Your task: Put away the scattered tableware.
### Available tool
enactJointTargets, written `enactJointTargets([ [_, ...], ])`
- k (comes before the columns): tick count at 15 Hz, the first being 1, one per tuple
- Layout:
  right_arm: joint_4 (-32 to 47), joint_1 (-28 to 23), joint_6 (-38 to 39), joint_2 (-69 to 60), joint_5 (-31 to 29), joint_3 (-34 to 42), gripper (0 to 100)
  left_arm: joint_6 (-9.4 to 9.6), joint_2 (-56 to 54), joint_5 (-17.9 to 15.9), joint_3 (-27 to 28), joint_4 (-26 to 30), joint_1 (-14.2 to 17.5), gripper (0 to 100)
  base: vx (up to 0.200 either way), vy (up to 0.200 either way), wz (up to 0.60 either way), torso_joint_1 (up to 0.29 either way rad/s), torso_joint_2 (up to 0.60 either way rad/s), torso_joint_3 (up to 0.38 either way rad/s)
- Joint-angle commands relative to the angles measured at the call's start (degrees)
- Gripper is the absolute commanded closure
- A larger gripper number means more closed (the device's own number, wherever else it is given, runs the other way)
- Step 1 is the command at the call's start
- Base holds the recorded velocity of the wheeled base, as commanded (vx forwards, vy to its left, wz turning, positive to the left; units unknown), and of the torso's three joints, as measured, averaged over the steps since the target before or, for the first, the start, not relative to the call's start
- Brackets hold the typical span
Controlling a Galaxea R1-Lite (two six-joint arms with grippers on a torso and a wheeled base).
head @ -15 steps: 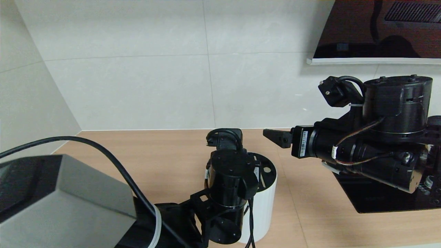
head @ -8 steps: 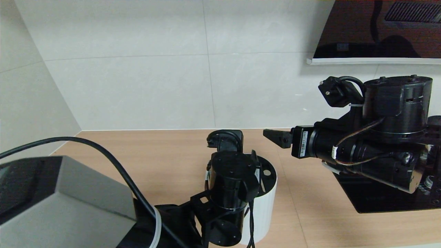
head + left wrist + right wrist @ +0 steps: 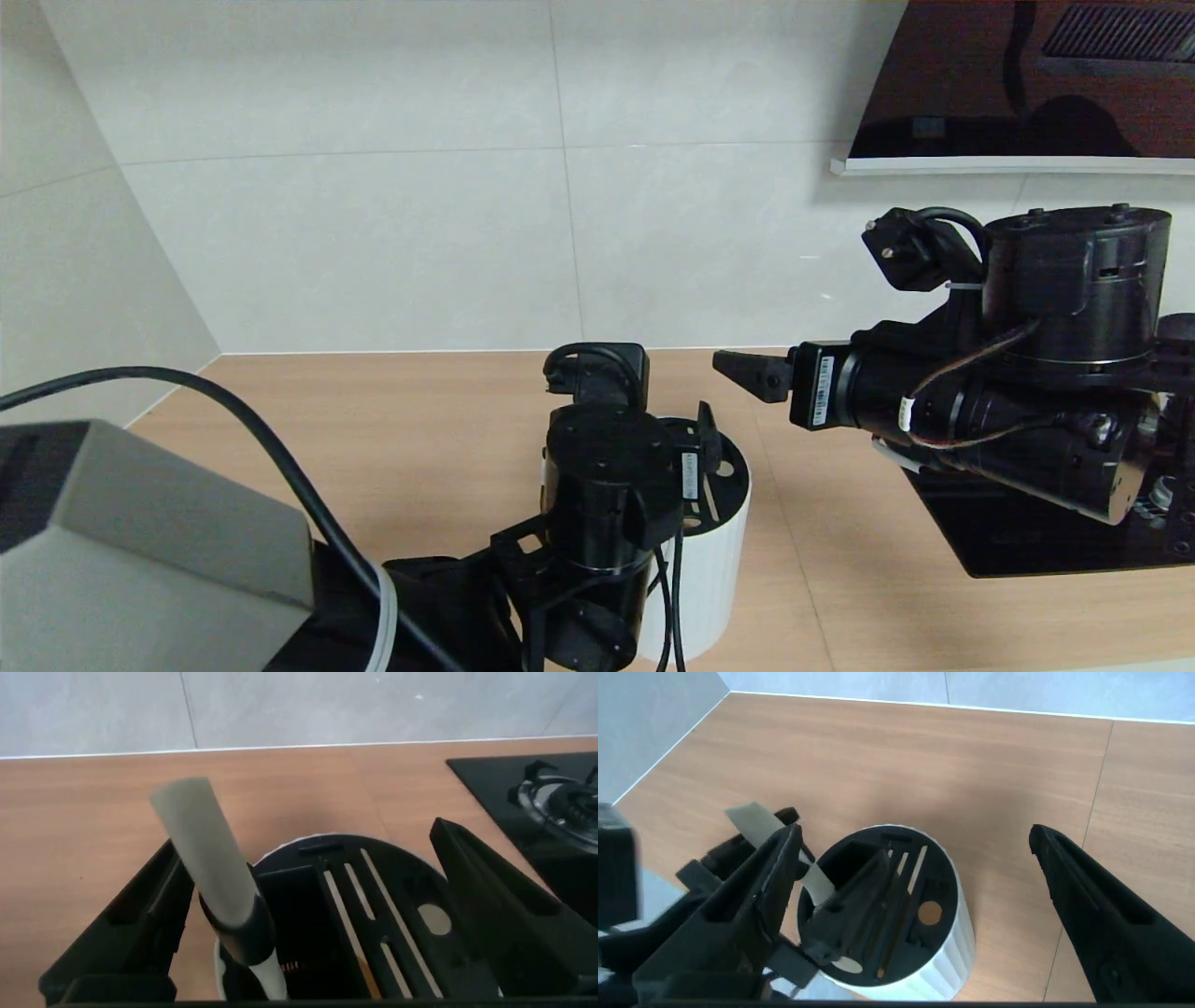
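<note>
I judge the utensil (image 3: 201,849) to be light and stiff, with a smooth handle that can slip, so the best hold is on the pale handle just above its dark collar. It stands tilted in a slot at the edge of the white holder (image 3: 714,560) on the wooden counter (image 3: 392,420), between the wide-spread fingers of the left gripper (image 3: 308,845) and not gripped, while the right gripper (image 3: 915,838), higher up and near the holder, has its jaws spread and empty too. The handle is cream-coloured; the working end is hidden inside the holder, so it is perhaps a spoon or a spatula.
</note>
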State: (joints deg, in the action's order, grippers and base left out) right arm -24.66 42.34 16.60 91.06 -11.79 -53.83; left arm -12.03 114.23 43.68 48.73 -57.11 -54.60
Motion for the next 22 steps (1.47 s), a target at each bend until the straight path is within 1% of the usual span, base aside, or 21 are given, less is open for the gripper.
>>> enactJointTargets([
  [1,0.0,0.0,0.0,0.1,-0.1,0.0,0,-0.01,-2.3,0.0,-0.6,0.1,0.1,0,0.0,0.0,0.0,0.0,0.0,0.0],
  [3,0.0,-0.1,-0.3,-0.3,-0.5,-0.1,0,0.69,-6.7,-1.0,-2.0,0.2,0.4,0,0.0,0.0,0.0,0.0,0.0,0.0],
  [6,0.0,-0.3,-0.3,-1.5,-1.6,0.0,0,2.45,-18.2,-4.5,-6.7,1.6,2.4,0,0.0,0.0,0.0,0.0,0.0,0.0],
  [8,0.0,-1.4,-0.3,-2.8,-4.3,1.2,0,4.3,-28.1,-8.7,-10.7,3.9,6.5,0,0.0,0.0,0.0,0.0,0.0,0.0],
  [9,0.0,-2.3,-0.3,-4.5,-5.6,3.4,0,5.0,-34.6,-11.0,-12.7,7.0,8.7,0,0.0,0.0,0.0,0.0,0.0,0.0],
  [11,-0.7,-3.9,-0.3,-9.4,-5.9,7.7,0,5.0,-43.6,-13.7,-16.0,11.7,11.5,0,0.0,0.0,0.0,0.0,0.0,0.0],
  [14,-1.4,-5.4,-0.9,-19.9,-6.1,14.3,0,5.26,-55.3,-14.1,-21.5,15.5,15.4,0,0.0,0.0,0.0,0.0,0.0,0.0],
  [15,-1.4,-6.3,-1.7,-22.4,-6.3,15.8,0,5.88,-58.2,-14.2,-23.1,16.4,16.2,0,0.0,0.0,0.0,0.0,0.0,0.0],
  [16,-1.4,-9.4,-4.1,-29.2,-6.5,20.3,0,8.34,-65.9,-16.6,-26.2,20.7,20.1,0,0.0,0.0,0.0,0.0,0.0,0.0],
  [17,-1.4,-10.7,-5.1,-31.8,-6.5,21.7,0,9.31,-68.8,-17.7,-27.0,23.3,22.0,0,0.0,0.0,0.0,0.0,0.0,0.0],
  [18,-1.3,-13.9,-7.9,-39.1,-6.5,24.4,0,11.5,-76.7,-19.7,-27.9,30.4,25.8,0,0.0,0.0,0.0,0.0,0.0,0.0],
  [19,-0.9,-15.8,-9.8,-44.4,-6.4,25.7,0,12.82,-82.2,-21.1,-27.5,36.2,27.8,0,0.0,0.0,0.0,0.0,0.0,0.0],
  [20,-0.9,-16.6,-10.7,-46.2,-6.5,26.3,0,13.17,-84.3,-21.5,-27.4,38.5,28.7,0,0.0,0.0,0.0,0.0,0.0,0.0],
  [21,-0.8,-22.7,-15.5,-53.9,-6.1,28.8,0,13.88,-92.1,-23.7,-25.2,47.6,33.9,0,0.0,0.0,0.0,0.0,0.0,0.0],
  [22,-0.4,-26.5,-18.2,-58.5,-5.9,30.1,0,13.88,-95.3,-25.3,-23.3,51.6,35.8,0,0.0,0.0,0.0,0.0,0.0,0.0],
])
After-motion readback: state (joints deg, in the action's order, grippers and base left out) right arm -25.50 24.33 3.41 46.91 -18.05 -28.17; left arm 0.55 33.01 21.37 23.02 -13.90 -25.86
